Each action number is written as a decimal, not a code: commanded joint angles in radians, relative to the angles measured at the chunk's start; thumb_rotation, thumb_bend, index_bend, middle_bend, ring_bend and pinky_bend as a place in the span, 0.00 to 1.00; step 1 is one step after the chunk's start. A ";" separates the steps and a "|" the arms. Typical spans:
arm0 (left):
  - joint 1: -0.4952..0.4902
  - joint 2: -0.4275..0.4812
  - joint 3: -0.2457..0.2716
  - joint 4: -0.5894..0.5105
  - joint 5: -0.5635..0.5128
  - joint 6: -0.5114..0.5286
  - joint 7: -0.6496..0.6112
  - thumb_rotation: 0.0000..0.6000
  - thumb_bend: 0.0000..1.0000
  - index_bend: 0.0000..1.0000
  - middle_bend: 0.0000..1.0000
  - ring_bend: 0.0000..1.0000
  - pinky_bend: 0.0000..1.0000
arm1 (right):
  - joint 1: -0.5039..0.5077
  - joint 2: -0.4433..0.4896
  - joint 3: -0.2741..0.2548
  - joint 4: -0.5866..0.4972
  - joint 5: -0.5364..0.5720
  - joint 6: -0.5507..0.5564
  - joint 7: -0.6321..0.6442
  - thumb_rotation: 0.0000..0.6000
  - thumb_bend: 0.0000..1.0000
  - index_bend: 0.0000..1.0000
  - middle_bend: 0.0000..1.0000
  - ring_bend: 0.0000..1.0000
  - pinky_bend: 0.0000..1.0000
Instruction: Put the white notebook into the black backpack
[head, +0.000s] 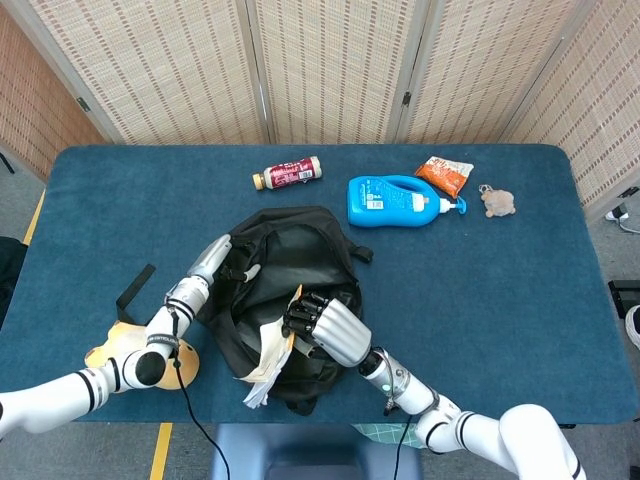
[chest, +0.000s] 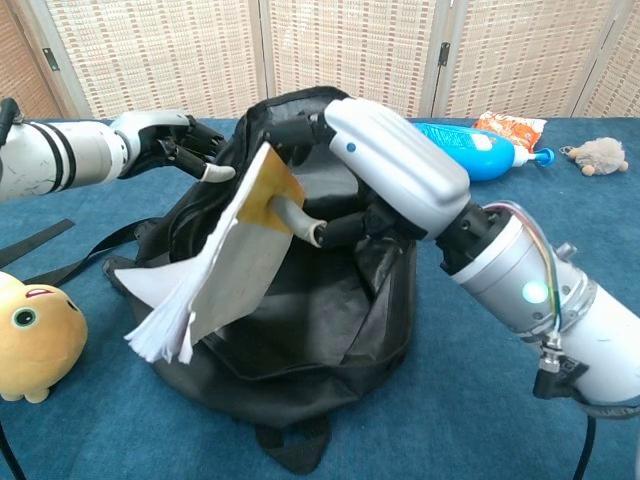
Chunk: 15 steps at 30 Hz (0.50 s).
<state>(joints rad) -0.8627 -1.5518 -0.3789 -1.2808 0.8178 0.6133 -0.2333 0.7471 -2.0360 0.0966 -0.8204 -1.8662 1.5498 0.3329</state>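
The right hand (chest: 385, 165) grips the white notebook (chest: 215, 270) by its upper corner, holding it tilted over the open mouth of the black backpack (chest: 300, 330), pages fanning downward at the lower end. The backpack sits on the blue surface (head: 500, 290) near the middle of its front edge. The left hand (chest: 170, 145) pinches the backpack's rim on the far left side, holding the opening up. A yellow plush toy (chest: 35, 340) lies near the front left corner, and a blue bottle (head: 395, 200) lies toward the back edge
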 joint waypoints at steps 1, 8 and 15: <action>0.000 0.002 -0.003 0.004 -0.004 -0.011 -0.015 1.00 0.69 0.71 0.43 0.35 0.11 | -0.001 -0.047 -0.031 0.099 -0.002 0.030 0.035 1.00 0.51 0.91 0.53 0.41 0.38; 0.005 0.017 -0.005 0.002 0.005 -0.041 -0.051 1.00 0.69 0.71 0.43 0.35 0.11 | -0.054 -0.044 -0.091 0.187 0.003 0.073 0.080 1.00 0.50 0.91 0.53 0.41 0.38; 0.016 0.037 -0.003 -0.020 0.031 -0.053 -0.078 1.00 0.69 0.71 0.43 0.34 0.11 | -0.121 0.008 -0.142 0.202 0.010 0.108 0.096 1.00 0.51 0.91 0.53 0.42 0.40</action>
<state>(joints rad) -0.8482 -1.5169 -0.3827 -1.2984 0.8463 0.5612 -0.3094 0.6343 -2.0360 -0.0384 -0.6193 -1.8600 1.6524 0.4249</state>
